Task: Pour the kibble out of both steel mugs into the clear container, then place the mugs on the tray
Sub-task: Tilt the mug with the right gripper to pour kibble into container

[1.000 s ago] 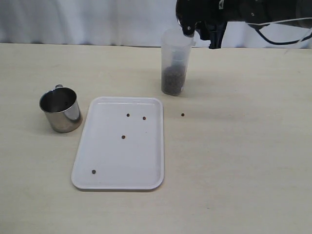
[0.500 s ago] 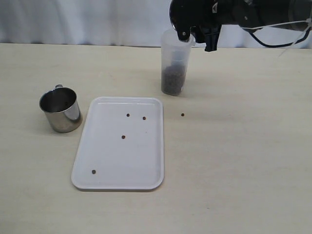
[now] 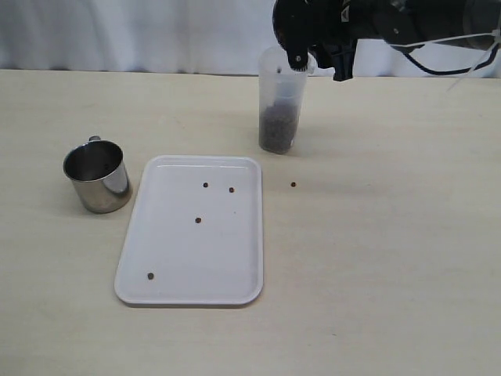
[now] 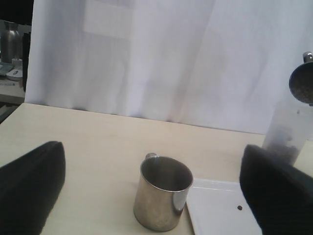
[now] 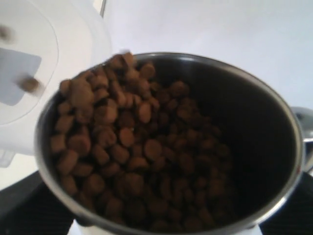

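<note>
My right gripper (image 3: 317,39) is shut on a steel mug (image 5: 254,147), held tilted over the clear container (image 3: 280,102). The mug is packed with kibble (image 5: 127,147), and pellets are spilling over its lip toward the container's open mouth (image 5: 29,73). The container holds kibble (image 3: 276,129) in its lower third. The second steel mug (image 3: 97,176) stands upright and empty left of the white tray (image 3: 192,251). My left gripper (image 4: 156,196) is open, its dark fingers (image 4: 29,186) wide apart, with that mug (image 4: 163,193) ahead of them, untouched. The left gripper is outside the exterior view.
Several loose pellets lie on the tray, such as one (image 3: 198,220) near its middle, and another loose pellet (image 3: 293,185) rests on the table right of the tray. A white curtain hangs behind the table's far edge.
The right arm has shifted slightly left over the container with the mug tipped further. The empty mug, tray and loose pellets have not moved.
</note>
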### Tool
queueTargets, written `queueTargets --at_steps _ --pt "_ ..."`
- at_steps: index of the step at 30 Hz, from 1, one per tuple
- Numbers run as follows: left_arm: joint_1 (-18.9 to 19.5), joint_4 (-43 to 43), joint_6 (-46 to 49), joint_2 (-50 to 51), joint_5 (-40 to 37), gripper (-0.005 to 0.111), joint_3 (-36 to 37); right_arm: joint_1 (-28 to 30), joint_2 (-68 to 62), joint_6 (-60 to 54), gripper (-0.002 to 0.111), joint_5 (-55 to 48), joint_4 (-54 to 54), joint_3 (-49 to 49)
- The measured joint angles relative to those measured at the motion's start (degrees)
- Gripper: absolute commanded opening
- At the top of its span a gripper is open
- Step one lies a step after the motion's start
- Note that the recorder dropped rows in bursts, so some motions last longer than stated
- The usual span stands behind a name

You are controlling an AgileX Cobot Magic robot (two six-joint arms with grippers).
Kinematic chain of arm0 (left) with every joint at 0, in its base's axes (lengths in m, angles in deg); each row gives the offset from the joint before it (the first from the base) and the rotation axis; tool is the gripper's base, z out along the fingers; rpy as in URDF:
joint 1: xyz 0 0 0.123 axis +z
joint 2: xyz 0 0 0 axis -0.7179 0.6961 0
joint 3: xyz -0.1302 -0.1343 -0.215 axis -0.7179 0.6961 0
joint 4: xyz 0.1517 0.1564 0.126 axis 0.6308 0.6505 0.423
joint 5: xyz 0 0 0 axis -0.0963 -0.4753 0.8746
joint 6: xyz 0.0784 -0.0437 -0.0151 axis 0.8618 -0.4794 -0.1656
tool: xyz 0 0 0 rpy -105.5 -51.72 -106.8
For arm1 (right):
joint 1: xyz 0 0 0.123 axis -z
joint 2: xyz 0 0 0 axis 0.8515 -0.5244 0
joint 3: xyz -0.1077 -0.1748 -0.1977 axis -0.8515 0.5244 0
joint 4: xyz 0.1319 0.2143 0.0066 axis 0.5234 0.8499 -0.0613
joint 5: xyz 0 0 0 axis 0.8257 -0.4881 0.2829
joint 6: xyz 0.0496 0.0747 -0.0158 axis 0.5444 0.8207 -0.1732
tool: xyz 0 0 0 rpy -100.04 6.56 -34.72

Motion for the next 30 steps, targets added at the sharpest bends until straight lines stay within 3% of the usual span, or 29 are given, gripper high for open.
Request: queueTargets --at_steps 30 --pt "0.0 0.0 0.0 0.0 0.0 0.097 0.0 0.0 0.0 -4.2 0.005 1.7 -4.7 0.0"
